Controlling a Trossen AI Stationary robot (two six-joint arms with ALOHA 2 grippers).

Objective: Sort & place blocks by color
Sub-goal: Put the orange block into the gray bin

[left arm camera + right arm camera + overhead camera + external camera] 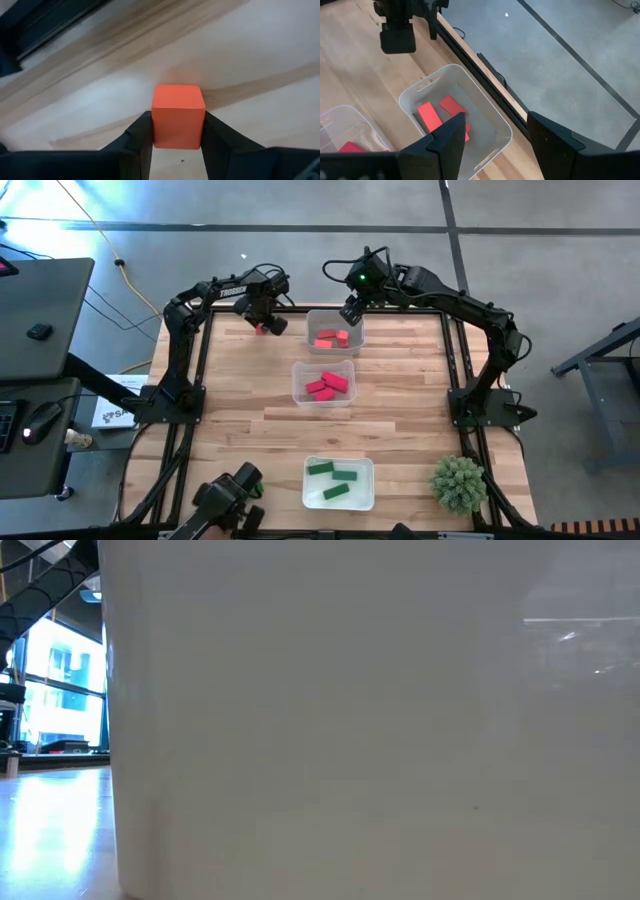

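From the high view I see the left gripper (268,321) at the far left of the bench (240,400), clamped on a small orange-red cube (272,327) just left of the far tray (335,330). That tray holds orange-red blocks (331,338); the middle tray (322,383) holds deep red blocks (328,385); the near tray (338,482) holds green bars (335,477). The right gripper (352,311) hovers at the far tray's far edge. A spiky green plant ball (459,482) sits at the near right.

The low view is almost filled by a pale tray wall (360,740).

In the left wrist view, the cube (178,116) is a plain, matte, sharp-edged block, gripped on both sides by the fingers (140,137).

In the right wrist view, the right gripper (495,135) is spread wide, holding nothing, above the far tray (485,90), where flat orange-red bars (431,117) lie.
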